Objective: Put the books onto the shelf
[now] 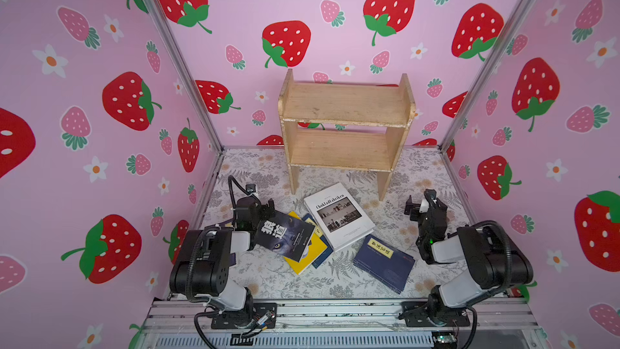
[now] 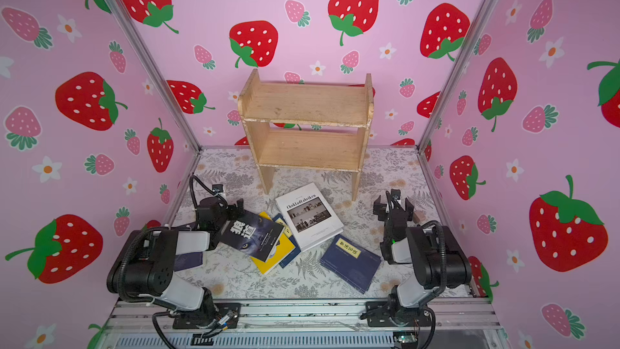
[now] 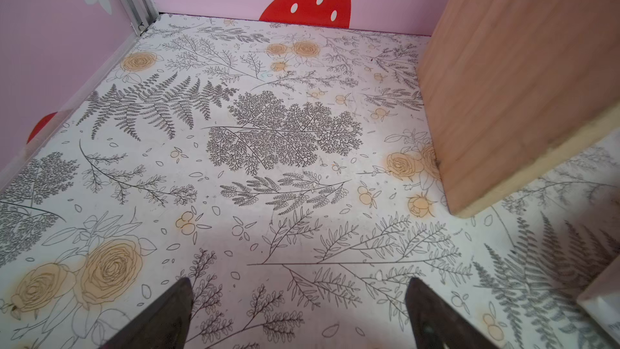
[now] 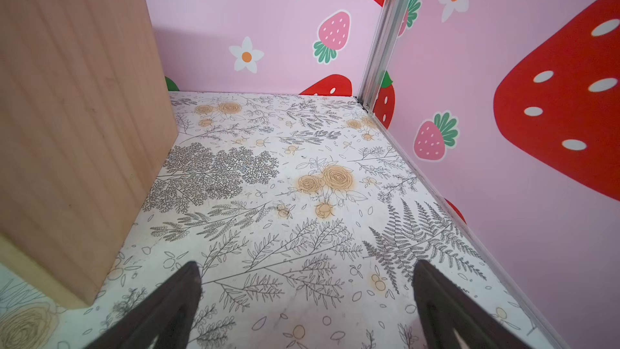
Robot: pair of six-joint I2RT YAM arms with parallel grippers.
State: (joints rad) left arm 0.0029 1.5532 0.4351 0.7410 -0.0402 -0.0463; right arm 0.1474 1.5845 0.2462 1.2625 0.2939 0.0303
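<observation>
- Shows the shelf [image 1: 345, 102] upright at the back of the bench [image 1: 268, 280], against the strawberry wall, with no book on it yet.
- Finds the books in front of it on the bench: the white "Chokladfabriken" book [image 1: 339, 216] nearest the shelf legs, the wolf-face book [image 1: 285, 235] on top of the yellow book [image 1: 307, 260] to its left, the navy book [image 1: 384, 263] apart on the right.
- Catches the left fingers [image 3: 164, 323] spread wide over bare bench beside a shelf side panel, gripping nothing.
- Catches the right fingers [image 4: 161, 317] equally wide by the opposite panel, likewise empty.
</observation>
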